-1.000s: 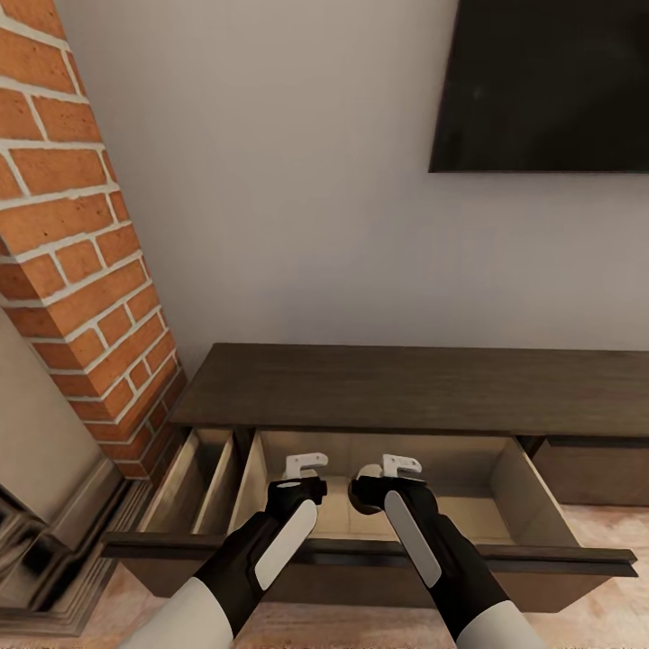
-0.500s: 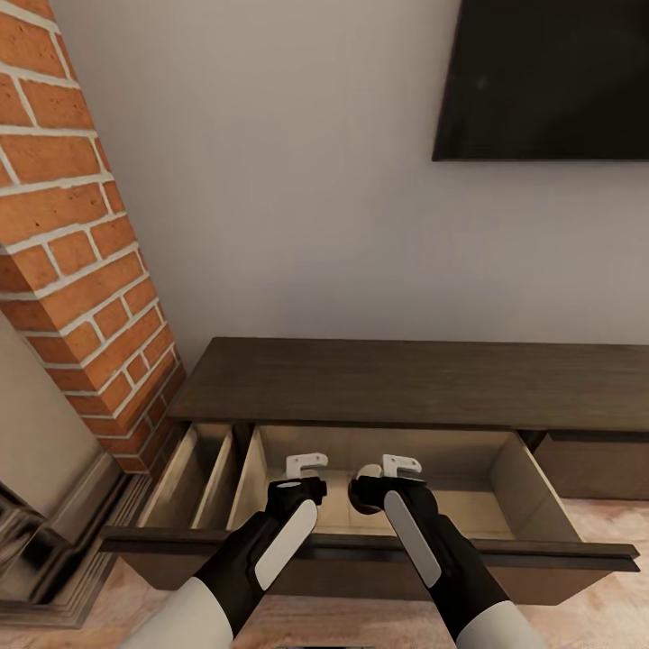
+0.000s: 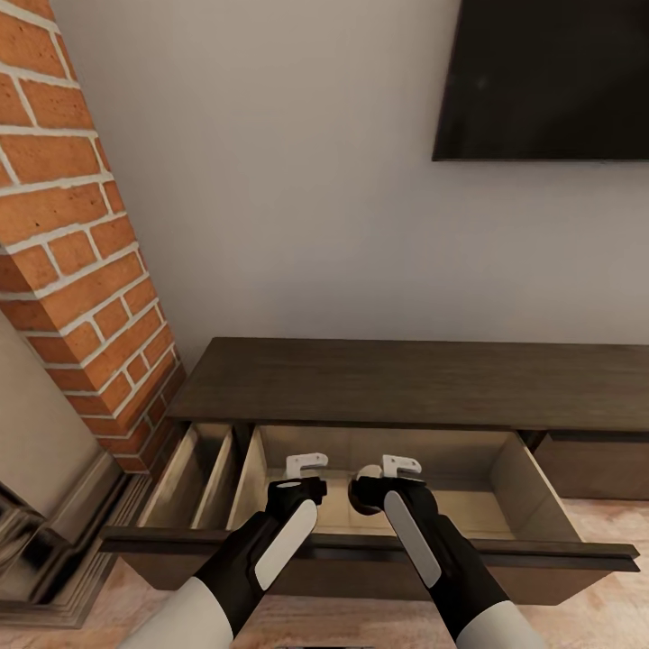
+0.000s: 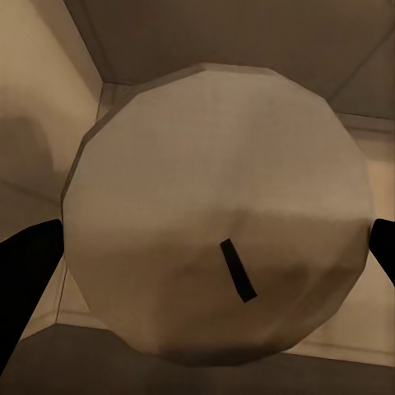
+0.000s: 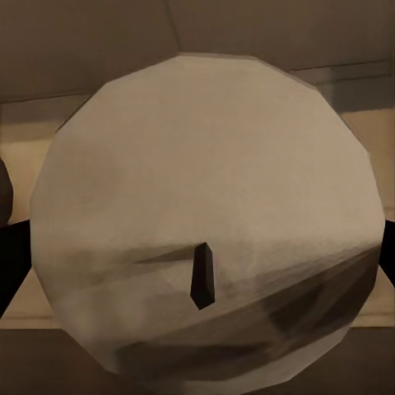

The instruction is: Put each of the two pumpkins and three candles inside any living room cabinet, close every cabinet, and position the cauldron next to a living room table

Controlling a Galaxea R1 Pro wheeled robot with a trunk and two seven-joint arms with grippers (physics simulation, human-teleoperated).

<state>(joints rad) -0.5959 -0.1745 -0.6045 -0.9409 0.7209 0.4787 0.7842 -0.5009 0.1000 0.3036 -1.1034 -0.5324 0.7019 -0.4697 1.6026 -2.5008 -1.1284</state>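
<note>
Both grippers hang over the pale wood inside of the open drawer of the long dark-brown wooden cabinet [image 3: 397,383]. The left gripper [image 3: 305,466] squeezes one stubby tan candle [image 4: 216,218]; the right gripper [image 3: 397,467] squeezes another candle [image 5: 210,218], wicks facing the cameras, drawer floor straight below

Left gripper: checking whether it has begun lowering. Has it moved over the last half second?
No. The left gripper sits at the same spot against the open drawer's front edge.

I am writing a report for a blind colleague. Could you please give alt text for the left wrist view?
A stubby olive-tan candle with a short dark wick is seen close up from above, held between the left gripper's dark jaws at both edges. Behind it lie the pale wood walls and floor of an open cabinet drawer.
</note>
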